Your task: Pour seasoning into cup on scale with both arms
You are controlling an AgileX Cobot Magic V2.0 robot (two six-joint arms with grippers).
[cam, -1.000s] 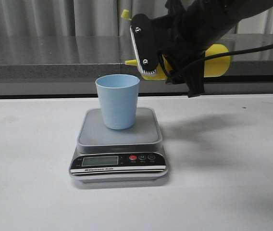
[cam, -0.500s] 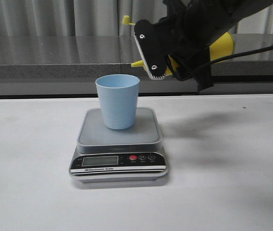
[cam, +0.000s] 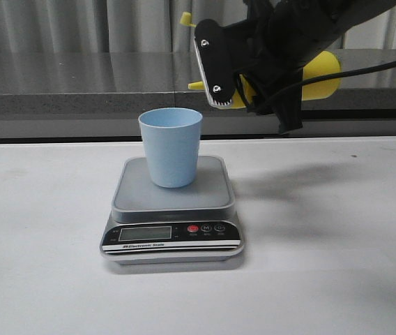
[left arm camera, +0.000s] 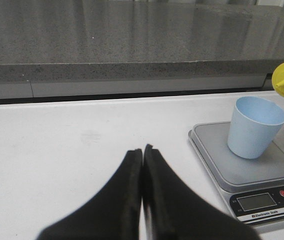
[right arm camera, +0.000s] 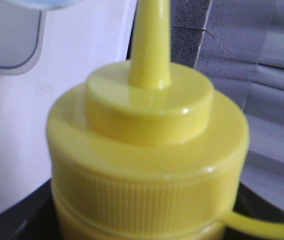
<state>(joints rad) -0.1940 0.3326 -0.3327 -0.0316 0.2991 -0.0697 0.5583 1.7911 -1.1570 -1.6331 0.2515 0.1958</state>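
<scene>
The pale blue cup (cam: 171,146) stands upright on the platform of the silver-grey scale (cam: 173,197). My right gripper (cam: 245,75) is shut on the yellow seasoning bottle (cam: 321,74). It holds the bottle lying nearly level above and to the right of the cup. The nozzle (cam: 194,85) points left, just above the cup's right rim. The right wrist view is filled by the bottle's cap end (right arm camera: 149,150). My left gripper (left arm camera: 142,151) is shut and empty, high over the table to the left of the scale (left arm camera: 217,160) and cup (left arm camera: 255,128).
A grey stone ledge (cam: 79,87) and curtains run along the back of the white table (cam: 337,265). The bottle's tethered cap (cam: 184,19) sticks up above the right gripper. The scale's black front panel (cam: 172,234) faces me.
My right gripper has lifted the bottle a little and shifted it slightly right. The cup, scale and left gripper's surroundings look unchanged.
</scene>
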